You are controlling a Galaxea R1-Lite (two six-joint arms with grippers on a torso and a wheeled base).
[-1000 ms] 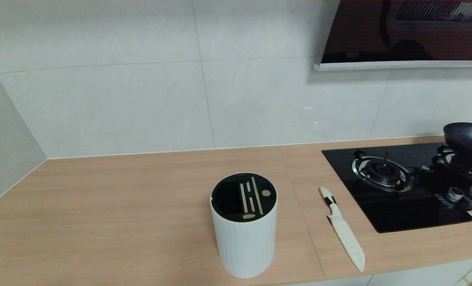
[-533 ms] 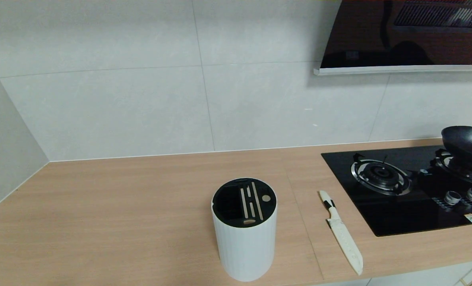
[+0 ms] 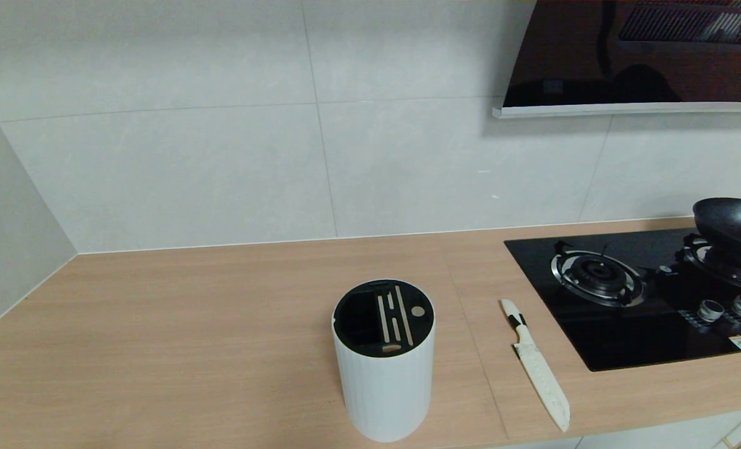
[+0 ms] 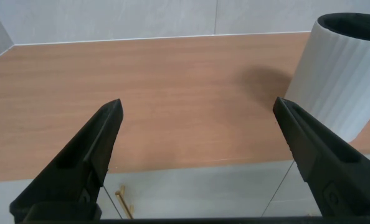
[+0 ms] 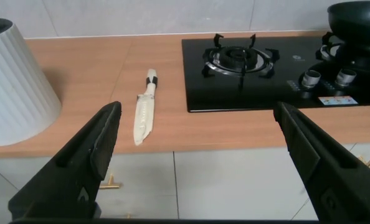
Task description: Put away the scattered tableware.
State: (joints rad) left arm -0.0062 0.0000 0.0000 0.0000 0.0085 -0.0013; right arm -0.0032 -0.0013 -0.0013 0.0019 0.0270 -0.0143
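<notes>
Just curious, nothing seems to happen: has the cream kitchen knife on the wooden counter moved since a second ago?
No. The cream kitchen knife lies just as before beside the black glass hob; only the camera view shifted slightly.

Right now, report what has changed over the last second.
Only the head camera shifted: the whole scene slid slightly down in the picture, then held steady. Nothing was grasped or released. The knife lies as before on the counter, between the white knife holder and the stove.
</notes>
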